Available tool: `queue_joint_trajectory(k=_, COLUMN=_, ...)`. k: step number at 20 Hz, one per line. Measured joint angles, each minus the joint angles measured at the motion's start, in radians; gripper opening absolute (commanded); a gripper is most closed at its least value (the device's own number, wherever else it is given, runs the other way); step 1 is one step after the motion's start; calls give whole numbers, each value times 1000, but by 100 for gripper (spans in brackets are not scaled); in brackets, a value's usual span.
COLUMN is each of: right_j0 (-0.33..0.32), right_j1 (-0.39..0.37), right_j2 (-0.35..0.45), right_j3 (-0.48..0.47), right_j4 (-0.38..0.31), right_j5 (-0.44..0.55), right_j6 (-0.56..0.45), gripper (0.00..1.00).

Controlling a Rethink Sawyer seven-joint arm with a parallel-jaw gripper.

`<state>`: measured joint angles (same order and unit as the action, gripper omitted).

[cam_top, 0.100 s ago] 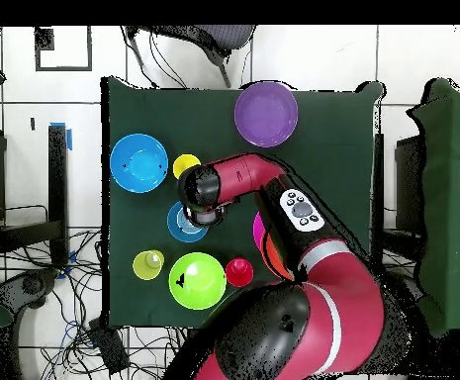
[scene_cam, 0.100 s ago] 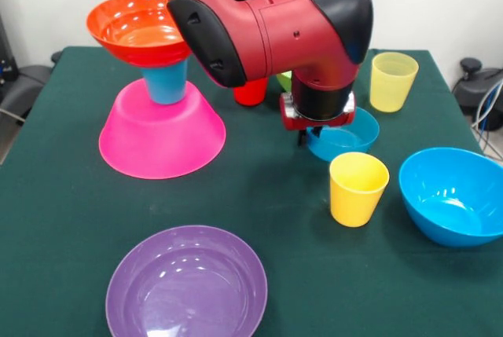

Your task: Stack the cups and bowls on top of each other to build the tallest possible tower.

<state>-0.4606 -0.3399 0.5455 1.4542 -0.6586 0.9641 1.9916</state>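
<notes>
Tower [scene_cam, 0.100 s ago: 161, 109] of inverted pink bowl, blue cup and orange bowl, largely hidden beneath the arm overhead; gripper [scene_cam, 0.100 s ago: 317, 126] over the small blue bowl [scene_cam, 0.100 s ago: 346, 137] beside it, jaw state unclear; green bowl [cam_top, 0.100 s ago: 197, 280] mostly occluded in front view.

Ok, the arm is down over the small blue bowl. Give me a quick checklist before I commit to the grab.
1. Gripper over small blue bowl: ok, it is down at the bowl's near-tower rim.
2. Finger state: cannot tell, hidden by the wrist.
3. Contact with the bowl: cannot tell.
4. Tower standing: ok, orange bowl sits on blue cup on the upturned pink bowl.
5. Orange bowl level: ok, about level.
6. Neighbours clear: ok, yellow cup stands apart from the small bowl.
</notes>
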Motion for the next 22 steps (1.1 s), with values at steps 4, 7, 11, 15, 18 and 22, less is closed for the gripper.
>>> queue_joint_trajectory(k=4, right_j0=-3, right_j1=-25, right_j2=0, right_j3=14, right_j4=-1, right_j5=-1, right_j6=0, gripper=0)
queue_joint_trajectory(k=7, right_j0=-19, right_j1=-77, right_j2=4, right_j3=44, right_j4=0, right_j5=-1, right_j6=0, gripper=0)
queue_joint_trajectory(k=11, right_j0=-44, right_j1=-131, right_j2=14, right_j3=75, right_j4=7, right_j5=-1, right_j6=0, gripper=0)
queue_joint_trajectory(k=15, right_j0=-85, right_j1=-196, right_j2=27, right_j3=105, right_j4=31, right_j5=-1, right_j6=0, gripper=0)
queue_joint_trajectory(k=18, right_j0=-118, right_j1=-239, right_j2=42, right_j3=128, right_j4=47, right_j5=-1, right_j6=0, gripper=0)
queue_joint_trajectory(k=22, right_j0=-149, right_j1=-275, right_j2=62, right_j3=154, right_j4=73, right_j5=-1, right_j6=0, gripper=0)
